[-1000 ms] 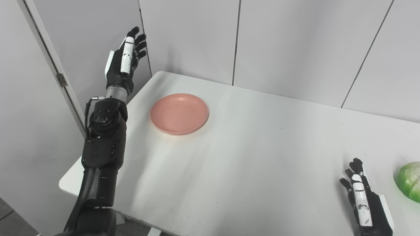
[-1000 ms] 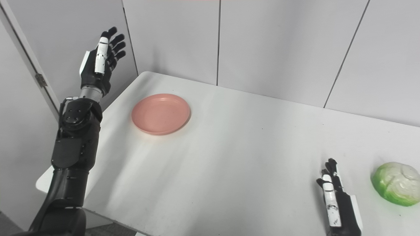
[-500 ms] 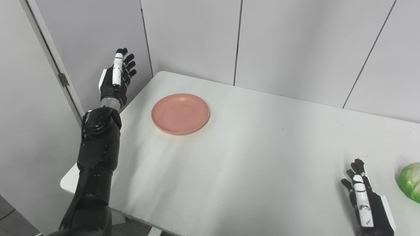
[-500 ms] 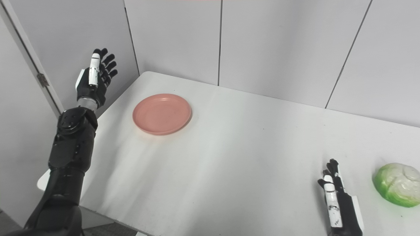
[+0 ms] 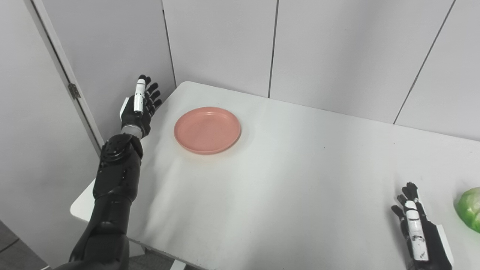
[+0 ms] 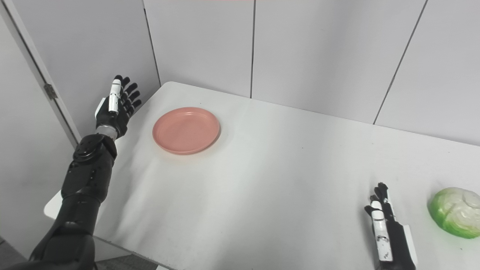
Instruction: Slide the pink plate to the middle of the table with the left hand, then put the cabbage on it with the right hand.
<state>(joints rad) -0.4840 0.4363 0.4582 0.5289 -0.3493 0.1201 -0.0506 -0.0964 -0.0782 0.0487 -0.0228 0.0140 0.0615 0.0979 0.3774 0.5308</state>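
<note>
Our left hand [image 6: 114, 108], fingers spread and holding nothing, hangs just left of the round pink plastic plate [image 6: 186, 130], so we judge a rightward push comes next.

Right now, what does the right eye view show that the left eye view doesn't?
Only the right eye view shows most of the cabbage. Only the left eye view shows a wider strip of wall left of the door hinge. Both show the pink plate, the open left hand beside it, the open right hand and the white table.
</note>
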